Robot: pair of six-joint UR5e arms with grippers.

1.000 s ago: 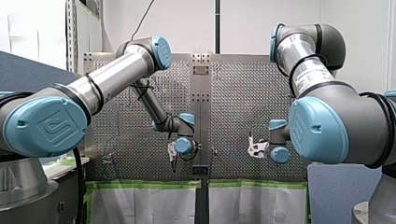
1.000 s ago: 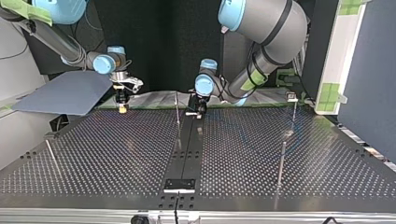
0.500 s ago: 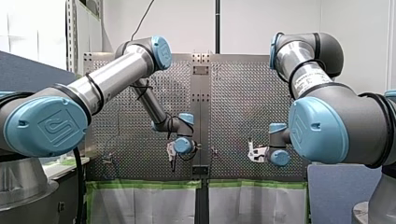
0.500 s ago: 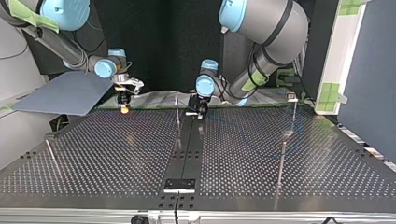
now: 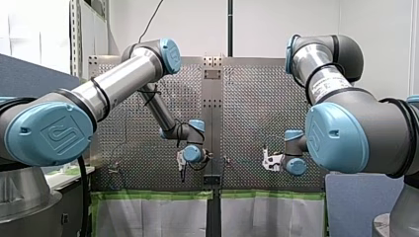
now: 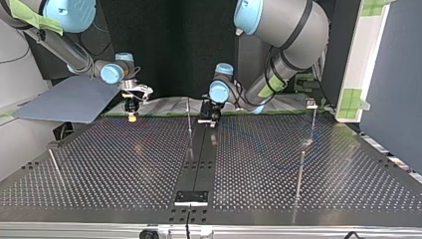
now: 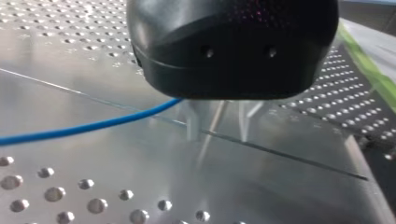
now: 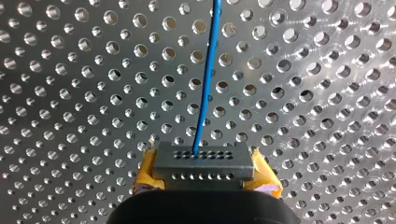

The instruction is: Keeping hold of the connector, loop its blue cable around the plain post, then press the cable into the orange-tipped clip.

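Right gripper [image 8: 203, 169] jaws clamp the connector [image 8: 203, 158], blue cable [image 8: 208, 70] leading off it. Left gripper [image 7: 218, 122] jaws stand narrowly apart.

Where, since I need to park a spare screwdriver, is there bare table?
Freest: the table stretch between the lone rod at the top view's left and the black centre strip. Crowded: the far edge, where my right claw, the middle rod and my left claw cluster; a near rod and a far rod stand at the right.
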